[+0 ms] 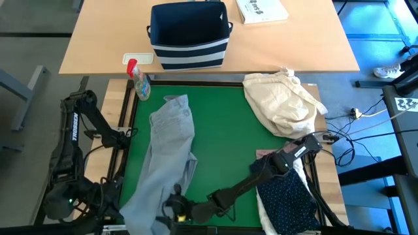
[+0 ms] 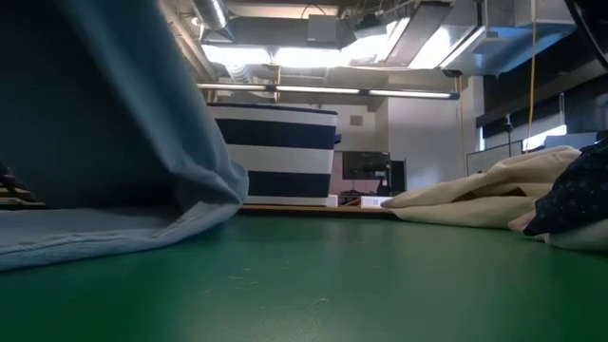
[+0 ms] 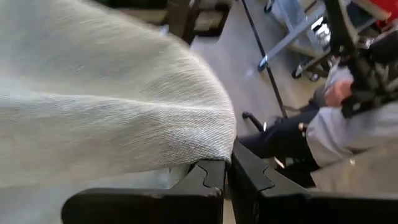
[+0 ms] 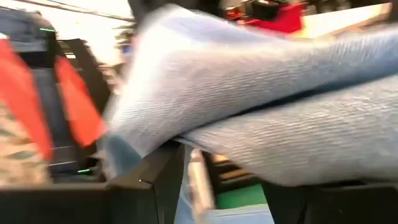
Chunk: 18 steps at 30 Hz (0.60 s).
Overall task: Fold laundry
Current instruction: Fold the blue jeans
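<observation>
Only the left gripper is gripping the light grey jeans [image 1: 166, 153] — left gripper [image 3: 227, 186] pinched tight, right gripper [image 4: 221, 180] half-wide and empty; denim risks slipping free.

You are looking at jeans [image 1: 166, 156] of light grey twill cloth, the weave showing coarse up close. The mat [image 1: 222, 137] is showing matt green and smooth. The bundle [image 1: 284, 101] is looking like creased cream cloth. The bin [image 1: 189, 34] is showing striped fabric, and the tabletop [image 1: 104, 39] pale smooth wood.
</observation>
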### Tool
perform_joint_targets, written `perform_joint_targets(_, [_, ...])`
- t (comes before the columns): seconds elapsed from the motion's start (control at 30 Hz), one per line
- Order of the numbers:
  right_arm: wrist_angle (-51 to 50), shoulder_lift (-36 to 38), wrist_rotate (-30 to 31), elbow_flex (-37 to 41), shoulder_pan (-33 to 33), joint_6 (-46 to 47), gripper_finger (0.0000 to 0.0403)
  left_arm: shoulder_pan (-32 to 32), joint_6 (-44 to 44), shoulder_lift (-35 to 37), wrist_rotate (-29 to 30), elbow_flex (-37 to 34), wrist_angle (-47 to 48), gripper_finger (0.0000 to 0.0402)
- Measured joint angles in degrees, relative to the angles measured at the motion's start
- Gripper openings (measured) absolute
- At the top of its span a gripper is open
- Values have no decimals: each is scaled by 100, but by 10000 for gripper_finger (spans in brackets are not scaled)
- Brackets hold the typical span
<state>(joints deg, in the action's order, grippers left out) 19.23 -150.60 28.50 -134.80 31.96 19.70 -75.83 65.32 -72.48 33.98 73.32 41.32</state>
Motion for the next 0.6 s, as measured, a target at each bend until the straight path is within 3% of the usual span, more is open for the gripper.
perform_joint_targets(0.3, [185, 96, -1011, -1, 471, 857, 191, -168, 246, -330, -640, 0, 145, 5])
perform_joint_targets(0.47, [89, 100, -1161, -7, 634, 1228, 191, -199, 598, -753, -1113, 0, 366, 5])
perform_joint_targets(0.6, [-434, 108, -1138, -10, 638, 1544, 191, -188, 601, -934, -1152, -11, 194, 5])
